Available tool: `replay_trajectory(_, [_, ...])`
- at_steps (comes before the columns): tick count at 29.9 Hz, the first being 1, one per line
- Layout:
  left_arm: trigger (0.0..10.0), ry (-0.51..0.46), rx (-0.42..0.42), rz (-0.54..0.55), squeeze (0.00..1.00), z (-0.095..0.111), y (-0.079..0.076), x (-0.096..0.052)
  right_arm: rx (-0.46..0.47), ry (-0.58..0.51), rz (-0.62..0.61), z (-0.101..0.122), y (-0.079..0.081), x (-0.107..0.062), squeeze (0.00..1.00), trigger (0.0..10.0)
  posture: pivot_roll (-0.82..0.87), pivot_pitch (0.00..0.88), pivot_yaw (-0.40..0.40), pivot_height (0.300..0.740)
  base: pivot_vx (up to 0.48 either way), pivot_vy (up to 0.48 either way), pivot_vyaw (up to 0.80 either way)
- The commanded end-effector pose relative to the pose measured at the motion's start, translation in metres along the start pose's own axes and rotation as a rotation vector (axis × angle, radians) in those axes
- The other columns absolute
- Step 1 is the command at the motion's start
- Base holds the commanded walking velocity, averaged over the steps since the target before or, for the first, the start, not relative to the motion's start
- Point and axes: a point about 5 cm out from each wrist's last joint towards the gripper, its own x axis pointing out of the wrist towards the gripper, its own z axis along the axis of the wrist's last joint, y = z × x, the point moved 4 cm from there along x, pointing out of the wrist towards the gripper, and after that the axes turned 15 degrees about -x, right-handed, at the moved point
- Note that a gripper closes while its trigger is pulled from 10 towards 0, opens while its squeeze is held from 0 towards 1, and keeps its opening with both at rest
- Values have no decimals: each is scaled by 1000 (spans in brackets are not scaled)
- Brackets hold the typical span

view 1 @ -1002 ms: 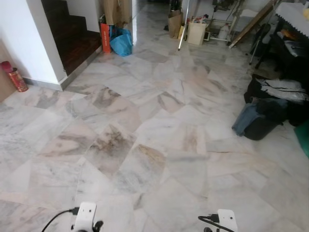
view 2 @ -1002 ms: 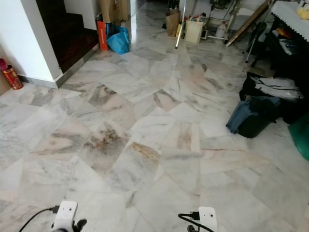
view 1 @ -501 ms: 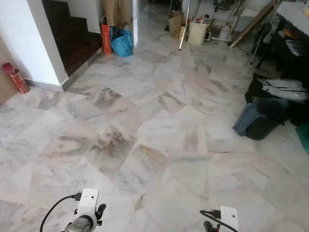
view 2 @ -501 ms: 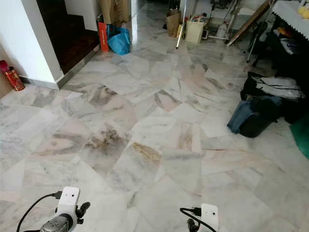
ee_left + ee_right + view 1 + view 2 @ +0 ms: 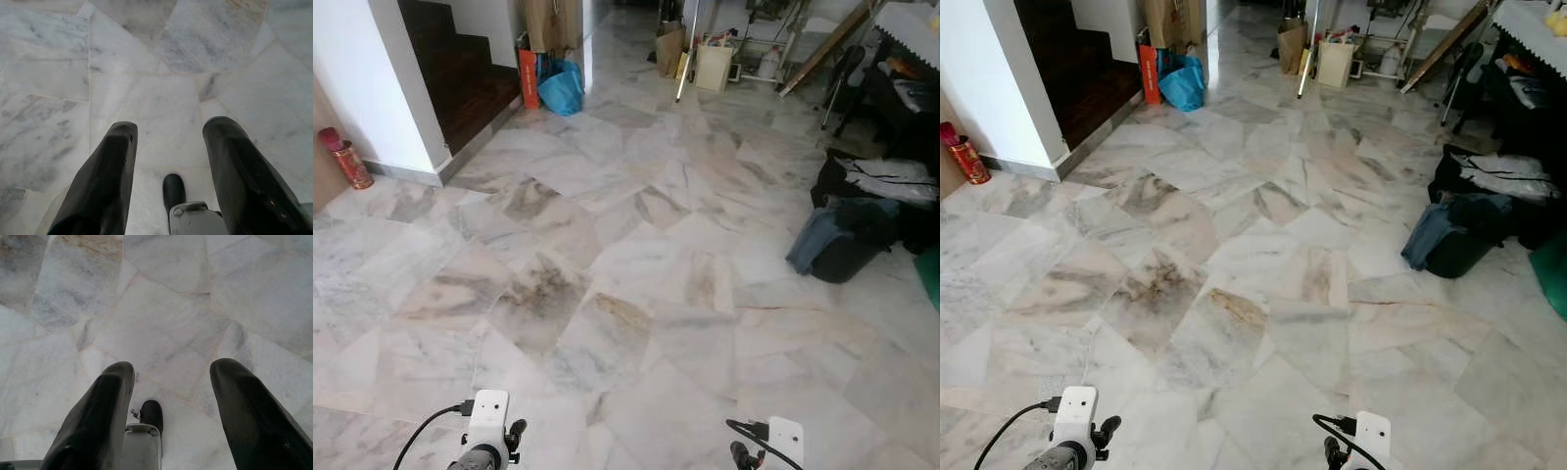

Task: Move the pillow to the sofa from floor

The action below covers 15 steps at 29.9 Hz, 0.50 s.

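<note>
My left gripper [image 5: 171, 129] hangs open over the pale marble floor [image 5: 636, 255], with nothing between its black fingers [image 5: 105, 181]. My right gripper [image 5: 171, 369] is likewise open above bare marble tiles, fingers [image 5: 95, 416] wide apart. Both white wrist modules, left [image 5: 489, 419] and right [image 5: 785, 438], peek in at the bottom edge of the eye views. A green thing [image 5: 930, 279] is cut off at the right edge; what it is cannot be made out.
A dark wooden stair [image 5: 460, 73] and a white wall corner [image 5: 406, 108] stand at the left, with a red can [image 5: 345, 159]. A blue bag [image 5: 563, 86] and cartons [image 5: 713, 67] sit far ahead. Black bags and clothes [image 5: 852, 230] lie at the right.
The whole picture has shifted slightly, so the camera moved. The left wrist rose a little into view, then dropped back somewhat. The floor scene is unchanged.
</note>
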Motion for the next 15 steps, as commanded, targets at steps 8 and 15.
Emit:
replay_trajectory(8, [10000,36,8,38,0,-10,9,-3,-66,56,23,-9,1,-1,0,10000,116,0,-47,740,0,0,0])
replay_trajectory(15, [10000,44,8,42,0,-13,12,-4,-126,69,30,-10,2,-1,0,10000,114,0,-41,740,0,0,0])
